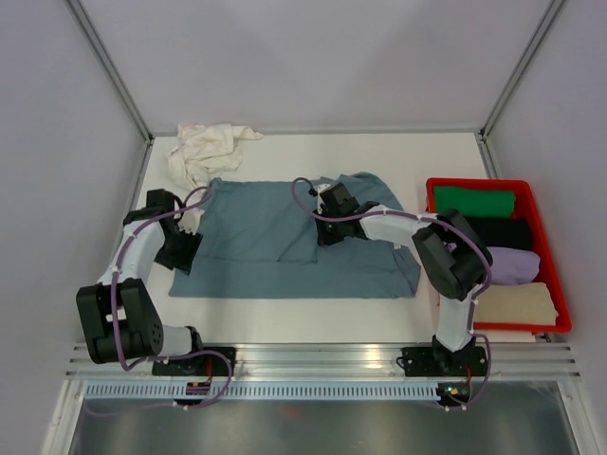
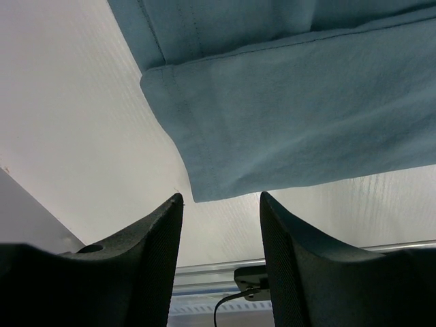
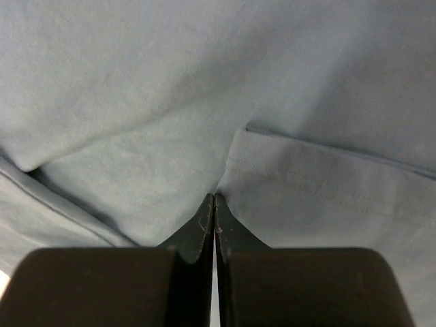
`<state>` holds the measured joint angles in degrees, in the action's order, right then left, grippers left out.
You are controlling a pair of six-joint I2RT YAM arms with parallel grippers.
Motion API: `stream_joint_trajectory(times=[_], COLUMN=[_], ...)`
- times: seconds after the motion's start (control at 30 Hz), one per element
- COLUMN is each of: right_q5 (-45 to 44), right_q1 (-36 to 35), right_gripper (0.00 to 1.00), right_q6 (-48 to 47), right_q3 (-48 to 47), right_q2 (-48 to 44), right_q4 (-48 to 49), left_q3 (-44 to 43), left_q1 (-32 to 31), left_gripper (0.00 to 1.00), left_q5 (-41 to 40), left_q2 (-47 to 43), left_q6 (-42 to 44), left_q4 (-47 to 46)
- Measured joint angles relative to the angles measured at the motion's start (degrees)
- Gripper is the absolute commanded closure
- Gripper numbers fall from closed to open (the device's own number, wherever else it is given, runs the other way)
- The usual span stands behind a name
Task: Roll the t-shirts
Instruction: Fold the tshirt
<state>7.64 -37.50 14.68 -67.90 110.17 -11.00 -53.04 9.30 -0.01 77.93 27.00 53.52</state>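
Note:
A dusty blue-grey t-shirt lies flat on the white table, its sides folded in. My right gripper is down on its middle, by the edge of a folded flap. In the right wrist view the fingertips are pressed together and the blue cloth puckers towards them, so it is shut, with only its tips against the shirt. My left gripper hovers at the shirt's left edge. Its fingers stand open over bare table with nothing between them, just short of the shirt's hemmed corner. A cream-white t-shirt lies crumpled at the back left.
A red crate at the right holds rolled garments in green, black, lilac and beige. Grey walls close in the table on three sides. An aluminium rail with the arm bases runs along the near edge.

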Motion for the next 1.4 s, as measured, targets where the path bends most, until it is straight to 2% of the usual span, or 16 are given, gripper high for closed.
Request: stream_joint_trajectory(times=[0.13, 0.3, 0.33, 0.37, 0.5, 0.6, 0.73, 0.97, 1.0, 1.03, 1.13, 1.17, 1.2, 1.23, 1.27, 1.4], right_q5=[-2.47, -11.58, -13.60, -15.80, -21.79, -22.80, -22.80, -23.17, -22.88, -22.10, -21.42, -20.79, -20.35, -20.04, -19.80, -19.50], right_q1=[-0.15, -0.22, -0.17, -0.09, 1.49, 5.01, 9.40, 12.24, 12.74, 13.03, 13.33, 13.57, 13.68, 13.73, 13.73, 13.73], right_gripper=[0.57, 0.36, 0.18, 0.12, 0.02, 0.02, 0.02, 0.06, 0.10, 0.23, 0.58, 0.68, 0.77, 0.93, 1.00, 1.00], right_q6=[1.11, 4.72, 5.75, 7.30, 12.61, 17.05, 23.30, 30.75, 31.36, 31.95, 33.09, 33.48, 33.88, 34.18, 34.32, 35.26], right_q3=[-0.87, -1.66, -0.72, 1.42, 14.36, 25.38, 34.32, 38.80, 40.00, 41.09, 43.25, 43.74, 44.13, 44.30, 44.35, 44.13], right_q2=[-3.67, -17.20, -20.63, -24.70, -40.28, -48.59, -53.16, -53.20, -53.07, -52.92, -52.68, -53.00, -53.02, -53.07, -53.20, -54.73], right_q4=[-4.68, -12.31, -13.40, -13.62, -19.30, -23.17, -27.21, -23.50, -22.45, -21.11, -19.12, -18.14, -17.62, -17.57, -17.55, -18.53], left_q3=[0.00, 0.09, 0.24, 0.59, 2.64, 3.96, 4.42, 4.68, 4.70, 4.92, 5.66, 5.79, 5.86, 5.86, 5.86, 6.43], left_q1=[0.00, 0.00, 0.00, 0.02, 0.68, 1.44, 1.51, 1.51, 1.51, 1.51, 1.51, 1.51, 1.51, 1.51, 1.51, 1.51], left_gripper=[0.43, 0.42, 0.40, 0.36, 0.32, 0.31, 0.31, 0.32, 0.33, 0.34, 0.47, 0.62, 0.70, 0.88, 0.97, 0.98], left_q5=[-0.02, -0.63, -0.94, -1.16, -1.57, -1.95, -2.45, -0.17, 0.15, 0.37, 0.98, 1.64, 2.08, 2.71, 3.41, 5.20], left_q2=[0.04, 0.04, 0.02, 0.00, -0.31, -0.20, 1.92, 4.81, 5.42, 6.01, 7.37, 7.82, 8.22, 8.55, 8.74, 8.50], left_q6=[-0.52, -1.53, -1.68, -1.81, -2.03, -2.01, -2.01, -2.05, -2.05, -2.05, -2.10, -2.10, -2.25, -2.23, -2.54, -2.10], left_q4=[-0.98, -4.17, -4.83, -5.60, -7.89, -9.01, -9.64, -10.84, -11.04, -11.47, -12.11, -12.13, -12.15, -12.15, -12.17, -12.48])
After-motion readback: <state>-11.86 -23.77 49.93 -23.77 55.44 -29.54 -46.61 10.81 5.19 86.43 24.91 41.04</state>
